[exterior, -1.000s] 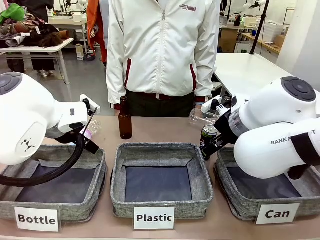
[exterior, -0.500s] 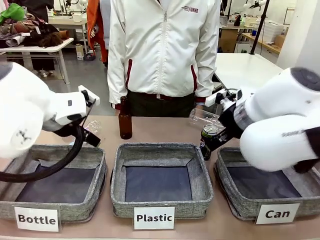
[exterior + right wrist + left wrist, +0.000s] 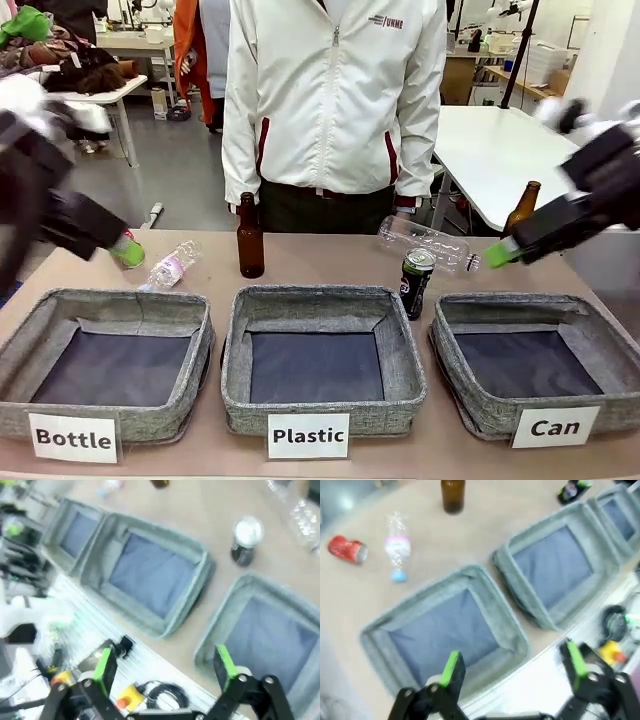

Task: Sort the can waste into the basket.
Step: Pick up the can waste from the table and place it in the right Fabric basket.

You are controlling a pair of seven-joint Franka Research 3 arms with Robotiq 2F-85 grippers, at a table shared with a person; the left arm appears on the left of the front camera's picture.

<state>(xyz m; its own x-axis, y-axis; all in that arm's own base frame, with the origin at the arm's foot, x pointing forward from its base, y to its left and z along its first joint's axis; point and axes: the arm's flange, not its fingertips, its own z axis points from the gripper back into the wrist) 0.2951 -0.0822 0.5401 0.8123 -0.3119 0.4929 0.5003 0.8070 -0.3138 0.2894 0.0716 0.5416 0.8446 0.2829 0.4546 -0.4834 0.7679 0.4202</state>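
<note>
A black-and-green can [image 3: 415, 283] with a silver top stands upright on the table between the middle basket and the grey "Can" basket [image 3: 520, 303]. From above, the right wrist view shows this can [image 3: 244, 540] just beyond the Can basket's rim [image 3: 220, 617]. A dented red can [image 3: 347, 549] lies on its side at the table's left end, beside a clear bottle. My left gripper [image 3: 122, 249] hangs open above the left end. My right gripper [image 3: 500, 253] is open above the Can basket's far side. Both hold nothing.
The "Bottle" basket [image 3: 110, 303] and the "Plastic" basket [image 3: 320, 295] sit left of the Can basket. A brown bottle [image 3: 250, 238] stands behind the Plastic basket; another [image 3: 520, 208] is far right. Clear plastic bottles [image 3: 170, 268] [image 3: 425, 243] lie on the table. A person stands at the far edge.
Both arms have swung up and outward from the table's middle, the left one leftward and the right one rightward. The black can has stayed in place.
</note>
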